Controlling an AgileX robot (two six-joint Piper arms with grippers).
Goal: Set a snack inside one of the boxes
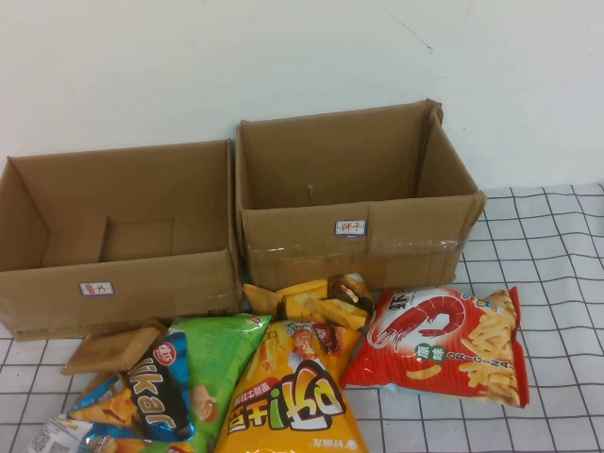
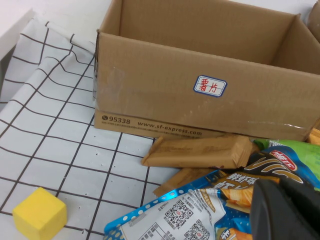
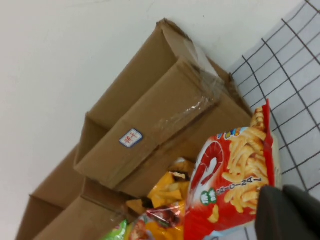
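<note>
Red crinkly shrimp-print snack bag (image 1: 442,345) lying flat on the checked cloth, near right, wide low open cardboard box (image 1: 113,241) with red-lettered white label, far left, well apart

Only dark, matte, rounded housing of the left gripper (image 2: 285,210) and right gripper (image 3: 290,212) shows

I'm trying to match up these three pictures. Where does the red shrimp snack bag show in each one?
High view: red shrimp bag lies on the checked cloth, right of the pile, before the taller box.
Left wrist view: not in it.
Right wrist view: it lies beside the right gripper's dark edge.
Shared landmark: the taller box's label.
</note>
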